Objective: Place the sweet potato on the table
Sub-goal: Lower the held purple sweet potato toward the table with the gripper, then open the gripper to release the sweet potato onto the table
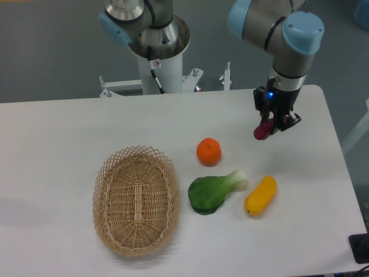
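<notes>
One big flat white table [69, 127] holds everything. On it sits an oval woven wicker basket [136, 199], with nothing inside that I can see. To the right of the basket lies a leafy green vegetable with a pale stalk [214, 192]. Farther right of the basket lies a yellow-orange oblong vegetable [260, 195]. Up and to the right of the basket sits a round orange fruit [209, 152].

Far to the right of the basket, past the orange fruit, hangs the black two-finger gripper [271, 124] on the grey and blue robot arm [288, 40]. Its fingers are squeezed close around the small dark reddish-purple sweet potato [262, 131]. The sweet potato pokes out at the bottom and looks like it is a little above the table, not resting on it.

I think the robot is at the putting-down step. Next it should go lower until the sweet potato touches the bare table, then open its fingers and lift away.
</notes>
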`<state>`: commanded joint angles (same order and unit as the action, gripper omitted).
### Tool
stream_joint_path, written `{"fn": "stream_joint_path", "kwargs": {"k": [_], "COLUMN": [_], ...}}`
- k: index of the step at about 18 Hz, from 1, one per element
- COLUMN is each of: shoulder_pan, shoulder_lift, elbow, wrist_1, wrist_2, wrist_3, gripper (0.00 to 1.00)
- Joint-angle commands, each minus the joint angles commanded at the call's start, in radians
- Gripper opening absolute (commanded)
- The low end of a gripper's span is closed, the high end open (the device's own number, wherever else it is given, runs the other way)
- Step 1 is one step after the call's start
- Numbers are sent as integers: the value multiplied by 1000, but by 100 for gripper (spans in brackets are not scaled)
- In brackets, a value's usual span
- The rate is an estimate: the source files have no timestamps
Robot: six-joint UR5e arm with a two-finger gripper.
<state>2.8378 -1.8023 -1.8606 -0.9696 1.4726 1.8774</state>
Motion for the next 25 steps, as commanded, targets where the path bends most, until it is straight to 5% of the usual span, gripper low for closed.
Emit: {"fn": "stream_joint_path", "kwargs": {"k": [9,17,19,21,25], "shoulder_pan": [28,26,26,26,18], "shoulder_lift": [-118,-120,-120,-115,-101], "elbow": [-46,-57,-55,-46,-9], "wrist_1": [85,89,89,89,83], "wrist_2": [41,41,41,41,41], "wrist_3": [5,-3,-3,-15,-29], "gripper": [30,36,53,93,100]}}
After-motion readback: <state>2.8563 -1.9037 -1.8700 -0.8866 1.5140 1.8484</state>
